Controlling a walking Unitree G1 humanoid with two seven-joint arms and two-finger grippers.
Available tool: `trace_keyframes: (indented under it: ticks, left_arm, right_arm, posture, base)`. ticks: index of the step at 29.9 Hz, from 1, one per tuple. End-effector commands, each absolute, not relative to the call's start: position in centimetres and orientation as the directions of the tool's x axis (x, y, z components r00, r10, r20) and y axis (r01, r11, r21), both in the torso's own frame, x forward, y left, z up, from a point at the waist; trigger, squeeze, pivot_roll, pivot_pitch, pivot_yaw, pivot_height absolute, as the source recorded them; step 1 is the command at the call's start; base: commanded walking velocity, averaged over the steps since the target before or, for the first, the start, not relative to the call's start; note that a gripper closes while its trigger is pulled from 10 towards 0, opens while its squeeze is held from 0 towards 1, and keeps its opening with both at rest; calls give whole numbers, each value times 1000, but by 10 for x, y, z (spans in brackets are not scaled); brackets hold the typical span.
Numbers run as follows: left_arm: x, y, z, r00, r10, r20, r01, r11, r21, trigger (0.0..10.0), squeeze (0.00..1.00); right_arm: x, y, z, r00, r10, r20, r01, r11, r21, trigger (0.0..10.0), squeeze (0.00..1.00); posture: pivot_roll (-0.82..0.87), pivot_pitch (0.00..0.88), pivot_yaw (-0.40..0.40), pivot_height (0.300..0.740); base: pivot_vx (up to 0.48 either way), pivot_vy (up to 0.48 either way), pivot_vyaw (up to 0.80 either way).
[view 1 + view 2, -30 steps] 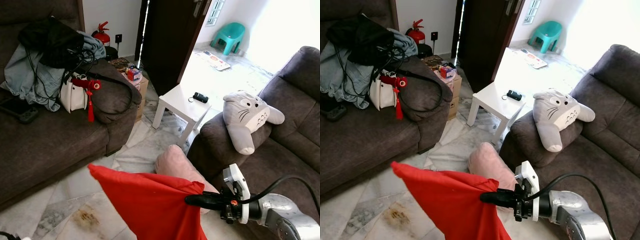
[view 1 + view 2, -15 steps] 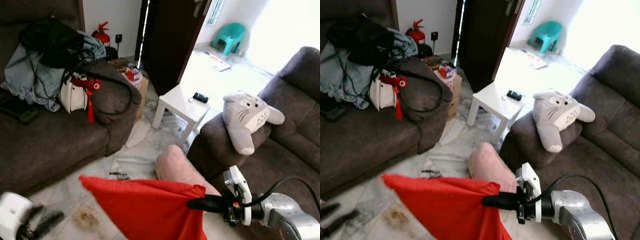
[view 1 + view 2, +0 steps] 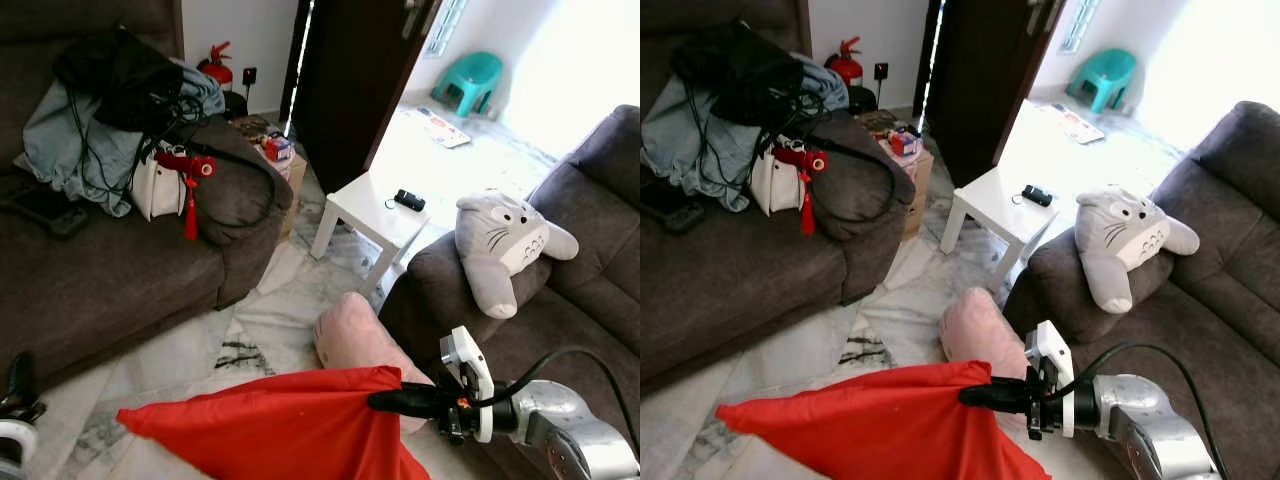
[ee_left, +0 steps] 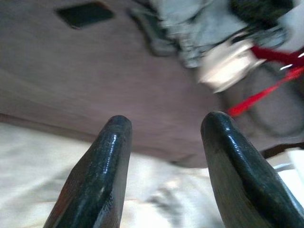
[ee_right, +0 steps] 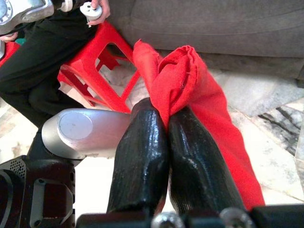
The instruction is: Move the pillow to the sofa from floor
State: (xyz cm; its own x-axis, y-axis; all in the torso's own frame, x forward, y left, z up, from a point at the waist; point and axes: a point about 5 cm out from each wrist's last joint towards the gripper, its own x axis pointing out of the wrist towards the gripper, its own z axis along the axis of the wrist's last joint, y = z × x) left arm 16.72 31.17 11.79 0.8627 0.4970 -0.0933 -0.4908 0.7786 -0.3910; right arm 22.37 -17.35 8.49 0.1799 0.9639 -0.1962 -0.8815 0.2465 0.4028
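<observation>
A limp red cloth [image 3: 270, 425] hangs low over the marble floor, and my right gripper [image 3: 375, 400] is shut on its right corner. In the right wrist view the two black fingers [image 5: 142, 152] pinch bunched red fabric [image 5: 183, 80]. A pink pillow [image 3: 350, 335] leans on the floor against the right sofa [image 3: 590, 300], just behind that gripper. My left gripper [image 4: 164, 126] is open and holds nothing, facing the left sofa [image 3: 120, 270]. One of its fingers [image 3: 17, 375] shows at the lower left corner.
Clothes, a black bag and a white handbag [image 3: 160, 190] pile on the left sofa. A white side table [image 3: 365, 205] stands between the sofas. A grey plush [image 3: 500, 245] sits on the right sofa's armrest. Behind me a person [image 5: 42, 52] sits on a red stool [image 5: 102, 71].
The red cloth's free end has sunk and now stretches low to the left. My left gripper came into view at the lower left. My right gripper keeps its hold.
</observation>
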Motion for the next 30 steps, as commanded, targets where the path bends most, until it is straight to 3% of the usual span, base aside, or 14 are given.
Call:
trace_keyframes:
  ticks: [1,4,14,18,19,21,22,26,27,30]
  left_arm:
    - [170,308,111,876,471,-104,-463,764,-449,10000,0]
    - [183,291,108,951,306,-47,-269,739,-617,10000,0]
    - [186,307,101,946,323,13,-196,606,-771,10000,0]
    - [183,312,86,940,331,-86,-297,663,-687,10000,0]
    - [182,314,77,933,319,-169,-356,731,-583,10000,0]
    - [180,315,75,931,308,-196,-365,767,-528,10000,0]
    - [176,319,73,930,278,-239,-357,836,-417,10000,0]
    - [172,322,71,926,240,-293,-326,899,-293,10000,0]
    - [169,320,67,920,160,-358,-219,967,-130,10000,0]
    - [168,318,66,914,100,-393,-139,988,-72,10000,0]
  right_arm:
    - [232,-176,100,183,970,-158,-915,227,335,0,0]
    - [233,-173,102,179,972,-149,-919,220,328,0,0]
    - [234,-171,102,167,974,-154,-923,209,322,0,0]
    - [234,-171,102,168,973,-161,-924,212,317,0,0]
    - [234,-171,102,169,972,-165,-924,214,316,0,0]
    - [234,-171,101,168,972,-167,-924,214,316,0,0]
    - [234,-171,101,167,971,-169,-924,214,317,0,0]
    - [233,-170,100,166,971,-170,-924,213,318,0,0]
    - [233,-168,99,163,972,-171,-924,211,318,0,0]
    - [233,-167,98,160,972,-170,-925,208,318,0,0]
  posture:
    - [324,45,-257,740]
    - [323,41,-260,740]
    - [313,33,-264,740]
    - [307,30,-264,740]
    - [306,27,-263,740]
    - [303,22,-262,740]
    - [305,20,-259,740]
    - [307,15,-258,740]
    - [310,6,-257,740]
    - [310,6,-257,740]
  base:
    - [0,0,0]
    - [0,0,0]
    - [0,0,0]
    - [0,0,0]
    - [0,0,0]
    - [0,0,0]
    - [0,0,0]
    - [0,0,0]
    - [0,0,0]
    - [0,0,0]
